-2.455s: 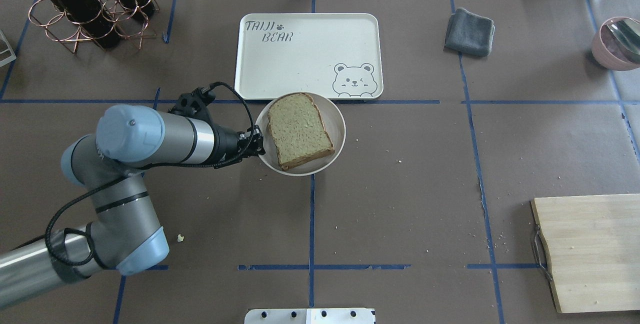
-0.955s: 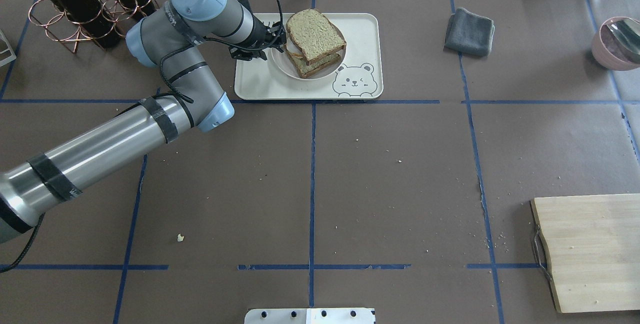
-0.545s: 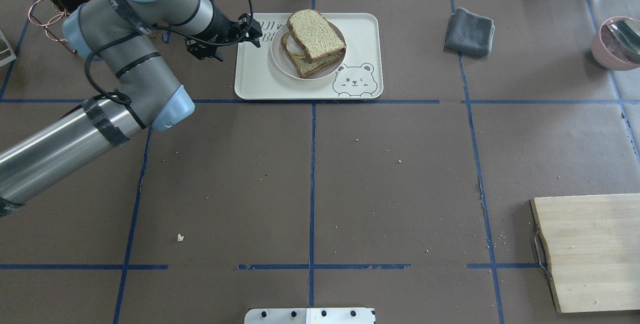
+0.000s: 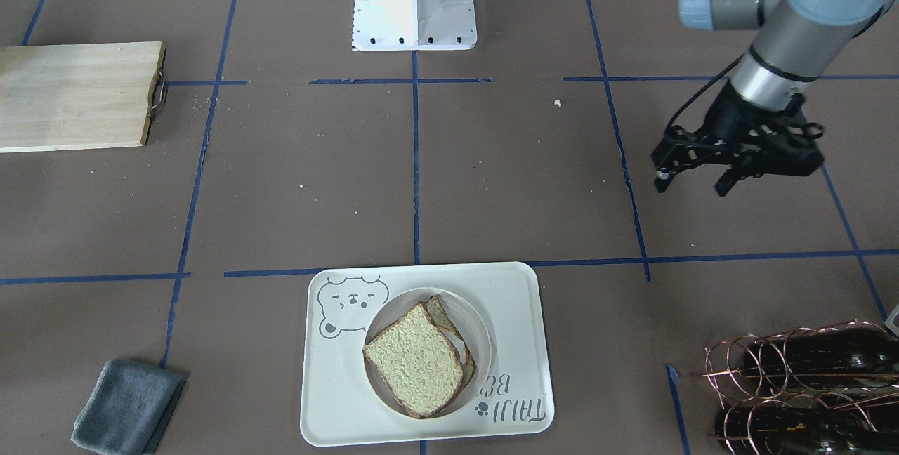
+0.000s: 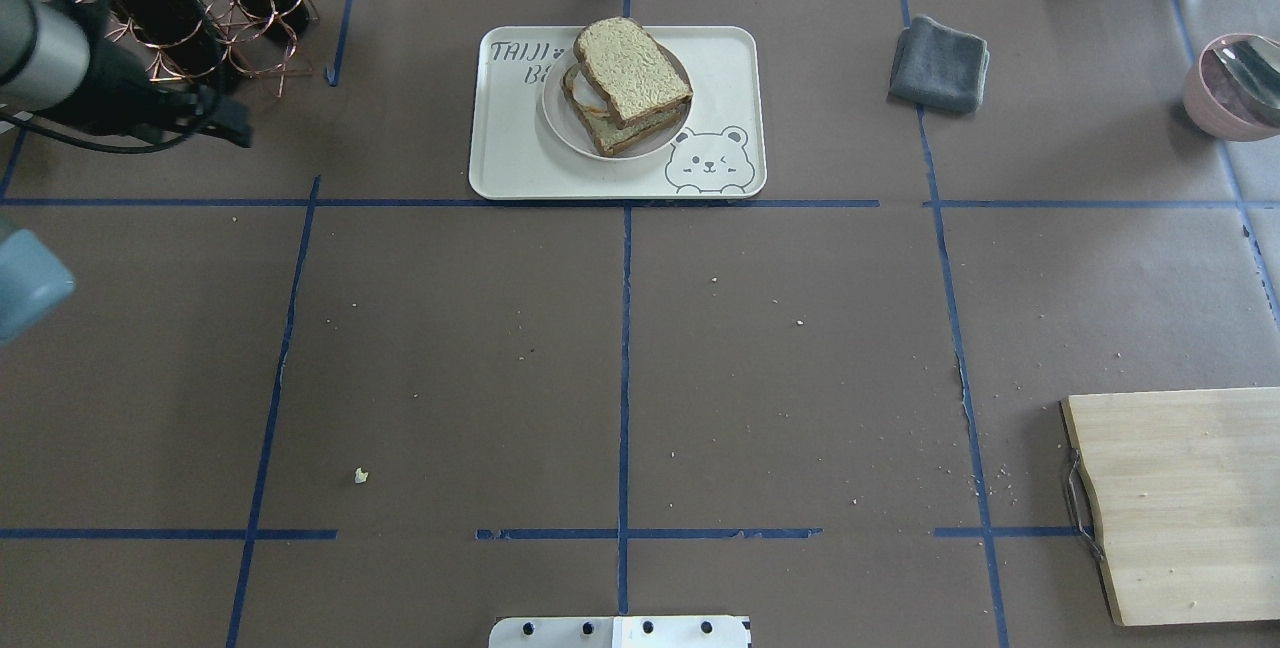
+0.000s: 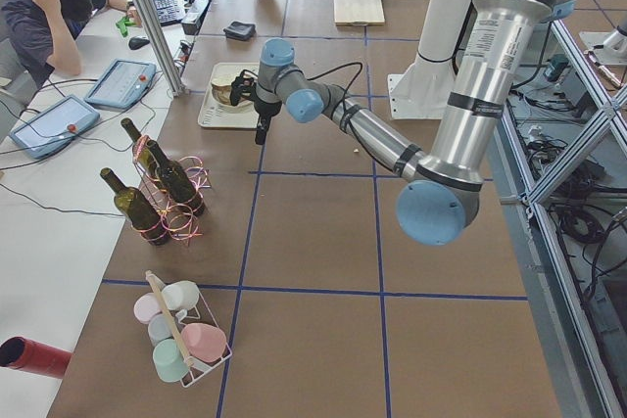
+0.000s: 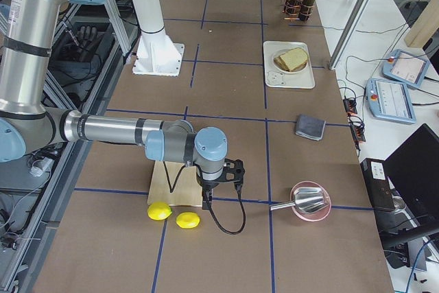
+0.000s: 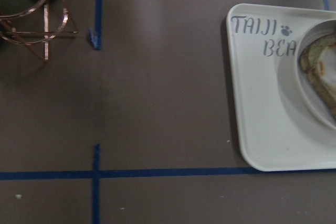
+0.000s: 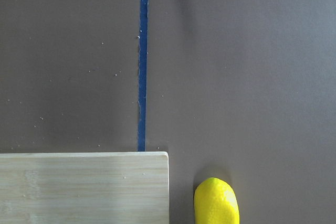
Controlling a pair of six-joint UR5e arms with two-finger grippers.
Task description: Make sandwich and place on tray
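Note:
The sandwich (image 5: 630,73) lies on a small round white plate (image 5: 556,120) that stands on the cream bear tray (image 5: 510,163) at the far middle of the table. The top bread slice sits askew over the lower one; a bit of white egg shows between them. The front-facing view shows the sandwich (image 4: 414,360) on the tray (image 4: 330,406). My left gripper (image 4: 692,185) is open and empty, well away from the tray toward the wine rack; the overhead view shows it (image 5: 240,133) too. My right gripper (image 7: 221,180) hangs by the cutting board; it is open.
A copper wine rack with bottles (image 5: 180,18) stands at the far left, close behind my left gripper. A grey cloth (image 5: 940,63) and a pink bowl (image 5: 1235,88) lie at the far right. A wooden cutting board (image 5: 1180,503) and lemons (image 7: 159,211) lie at the near right.
My left gripper carried the plate with the sandwich onto the tray, let it go, and has pulled back to the left, away from the tray.

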